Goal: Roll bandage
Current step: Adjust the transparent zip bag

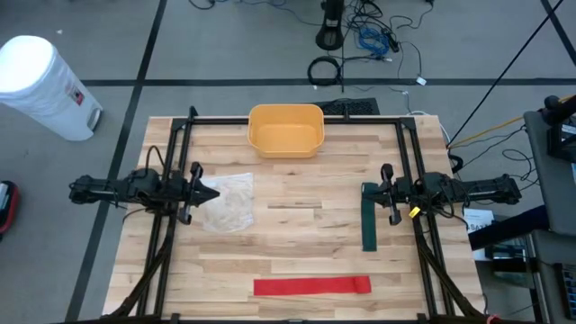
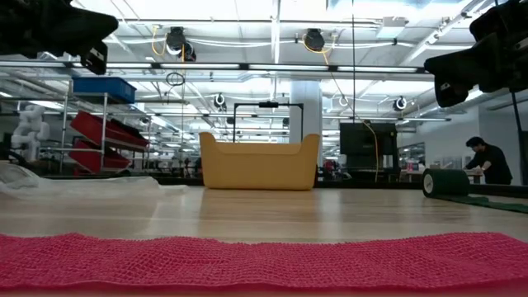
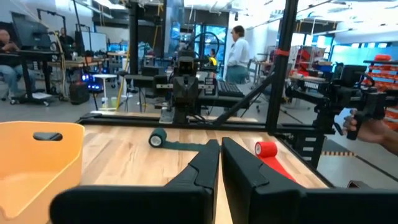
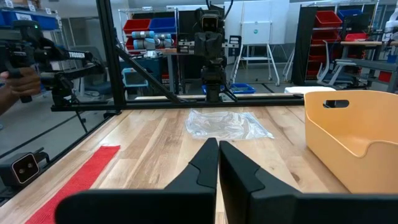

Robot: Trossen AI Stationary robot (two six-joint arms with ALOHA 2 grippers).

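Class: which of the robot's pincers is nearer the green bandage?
Right. The right pincer hangs directly above the green bandage; the left pincer is across the table, over the plastic bag.

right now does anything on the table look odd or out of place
Nothing stands out. The green bandage strip and red bandage strip are partly rolled, the clear plastic bag is crumpled, and the yellow plastic bin sits upright.

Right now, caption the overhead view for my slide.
Both claws hover shut above the table, green bandage partly rolled, red bandage partly rolled too.
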